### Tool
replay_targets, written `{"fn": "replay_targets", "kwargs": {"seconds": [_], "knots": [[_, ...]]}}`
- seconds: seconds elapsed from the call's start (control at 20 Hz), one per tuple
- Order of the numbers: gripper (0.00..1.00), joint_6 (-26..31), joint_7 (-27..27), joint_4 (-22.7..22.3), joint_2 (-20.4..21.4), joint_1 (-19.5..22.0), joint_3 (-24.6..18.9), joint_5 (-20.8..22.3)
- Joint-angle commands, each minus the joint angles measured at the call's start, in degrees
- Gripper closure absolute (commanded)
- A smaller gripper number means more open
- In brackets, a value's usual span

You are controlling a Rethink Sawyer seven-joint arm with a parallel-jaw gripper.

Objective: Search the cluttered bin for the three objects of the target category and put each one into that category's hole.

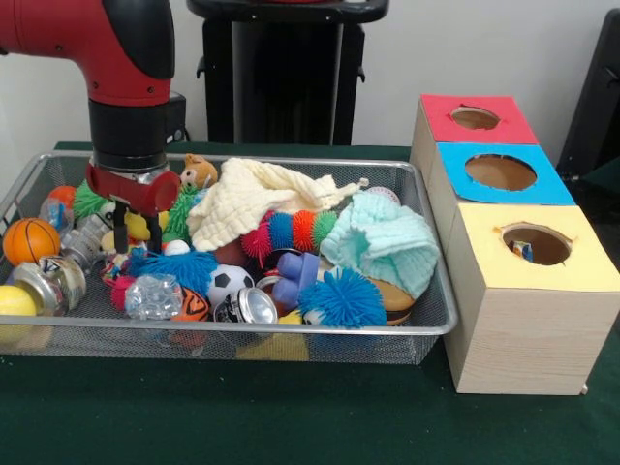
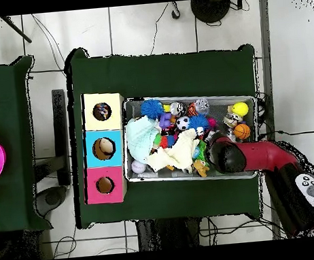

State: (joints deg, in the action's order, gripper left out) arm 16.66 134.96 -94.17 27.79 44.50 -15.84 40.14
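while the red and black arm reaches down into the left part of the cluttered bin (image 1: pixel 441 320), the gripper (image 1: pixel 135 240) hangs with its two dark fingers (image 1: pixel 120 231) parted, tips low among the clutter and clamped on nothing that shows. at the bin's far left lie an orange basketball (image 1: pixel 30 240), a yellow ball (image 1: pixel 15 302) and shiny crushed cans (image 1: pixel 50 281). just right of the gripper sit a blue spiky ball (image 1: pixel 179 267), a small soccer ball (image 1: pixel 228 283) and a little teddy (image 1: pixel 198 172) at the far wall. the cream waffle cloth (image 1: pixel 254 199) sprawls across the middle, partly over a rainbow bristly caterpillar (image 1: pixel 288 232). right of it the mint-green waffle cloth (image 1: pixel 386 242) covers what lies beneath, with a second blue spiky ball (image 1: pixel 343 296) near the front rim. none of the blotched cloth pieces can be made out in the bin. beside the bin stand three wooden boxes; nearest is the yellow-surround hole (image 1: pixel 536 244), with something coloured showing at its left edge, too small to tell; the blue-surround hole (image 1: pixel 500 172) and red-surround hole (image 1: pixel 475 118) lie farther back.
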Motion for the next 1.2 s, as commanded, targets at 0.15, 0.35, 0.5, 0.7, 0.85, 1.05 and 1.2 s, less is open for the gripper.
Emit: {"fn": "replay_targets", "kwargs": {"seconds": [0.15,0.35,0.5,0.7,0.85,1.05,1.2], "knots": [[0.00,6.4,-9.2,3.3,-4.6,-0.8,1.6,5.1],[0.00,5.4,-7.7,3.1,-4.9,-1.4,3.3,5.5],[0.00,5.0,-7.3,3.3,-5.1,-1.6,3.7,5.3],[0.00,5.3,-7.7,3.4,-4.8,-1.6,3.7,4.9],[0.00,6.5,-9.5,3.2,-4.1,-0.6,3.2,4.6],[0.00,8.2,-11.0,2.6,-2.6,0.1,3.1,4.2],[0.00,9.2,-11.0,1.9,-1.3,-0.2,3.6,3.8]]}}
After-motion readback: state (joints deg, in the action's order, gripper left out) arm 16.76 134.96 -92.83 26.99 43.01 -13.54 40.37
